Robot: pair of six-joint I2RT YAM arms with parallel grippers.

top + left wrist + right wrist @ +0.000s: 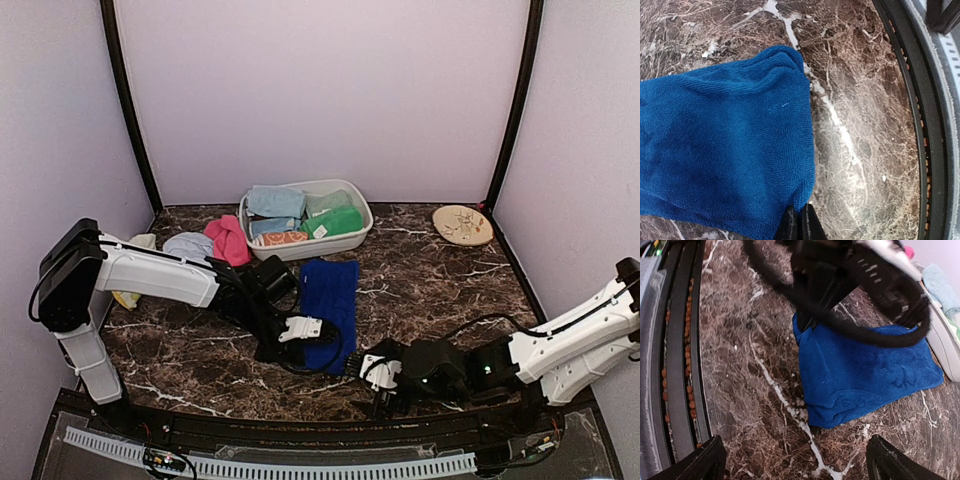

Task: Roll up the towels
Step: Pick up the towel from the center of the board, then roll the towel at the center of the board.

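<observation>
A royal blue towel (331,290) lies flat on the marble table, its length running from near to far. My left gripper (306,331) sits at the towel's near left corner; in the left wrist view the black fingertips (790,222) are pinched together on the hem of the blue cloth (725,140). My right gripper (381,383) is in the air by the table's front edge, right of the towel's near end. Its fingers (707,462) stand wide apart with bare marble between them, and the towel's (865,375) nearest corner lies just ahead.
A white tub (262,251) at the back holds pale blue (275,201) and green (337,221) towels. A pink towel (228,239) and a pale one (188,244) lie left of it. A tan plate (462,224) sits back right. The black front rail (300,428) borders the near edge.
</observation>
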